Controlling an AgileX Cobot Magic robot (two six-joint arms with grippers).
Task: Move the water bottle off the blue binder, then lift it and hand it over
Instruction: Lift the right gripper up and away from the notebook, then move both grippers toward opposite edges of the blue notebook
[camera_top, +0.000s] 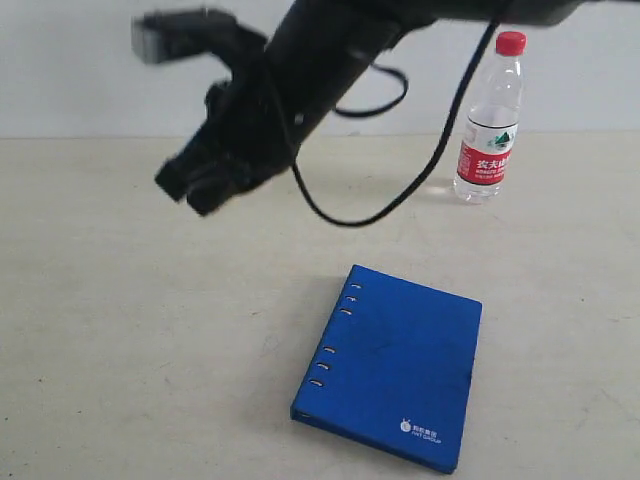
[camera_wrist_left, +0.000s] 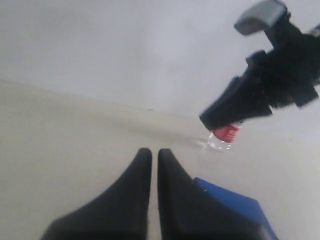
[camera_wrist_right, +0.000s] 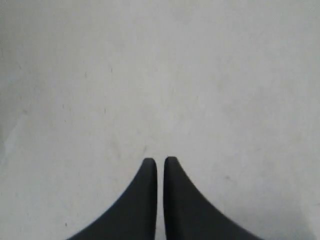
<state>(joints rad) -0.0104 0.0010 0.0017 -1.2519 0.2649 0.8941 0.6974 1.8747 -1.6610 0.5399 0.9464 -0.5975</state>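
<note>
The bottle stands on the tabletop, well apart from the binder, so the first step looks done. The left fingers and right fingers are pressed together, holding nothing. Lifting and handing over are not done yet.

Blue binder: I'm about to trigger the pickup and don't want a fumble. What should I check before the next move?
1. Water bottle off the blue binder: ok, it stands upright on the table, well apart.
2. Binder top bare: ok, it lies closed and flat.
3. Left gripper open: not ok, shut and empty.
4. Right gripper open: not ok, shut and empty.
5. Right gripper above the binder: not ok, it hangs high off to one side.
6. Finger room under the binder's edge: cannot tell.
</note>
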